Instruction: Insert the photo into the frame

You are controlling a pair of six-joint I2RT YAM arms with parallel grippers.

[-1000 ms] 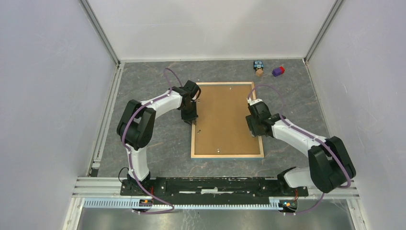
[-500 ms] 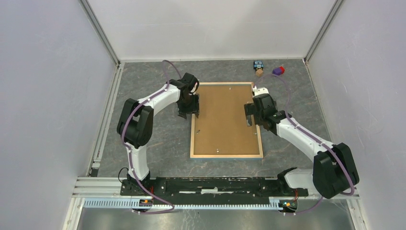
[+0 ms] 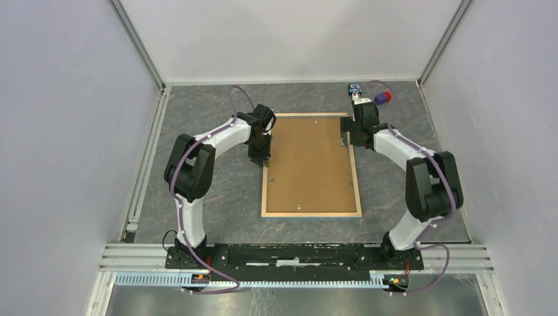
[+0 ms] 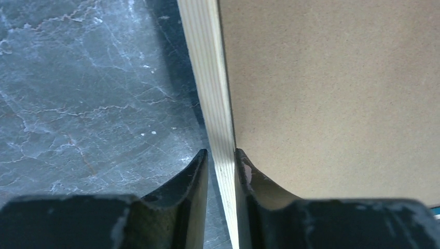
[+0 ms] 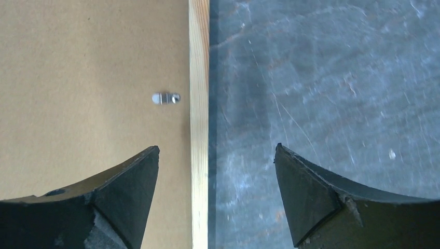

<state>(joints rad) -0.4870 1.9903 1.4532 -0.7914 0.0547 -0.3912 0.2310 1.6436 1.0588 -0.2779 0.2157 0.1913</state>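
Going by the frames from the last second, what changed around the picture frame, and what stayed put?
The right gripper slid along the frame's right rail toward the far corner, and its fingers are open astride the rail. The left gripper shifted slightly farther along the left rail and now pinches it. The frame lies back-up in the same spot, hardboard backing in place.

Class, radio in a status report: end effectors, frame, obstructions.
Left end effector shut on frame rail. Right end effector open, straddling opposite rail. Back faces up, photo unseen. Toys clear.
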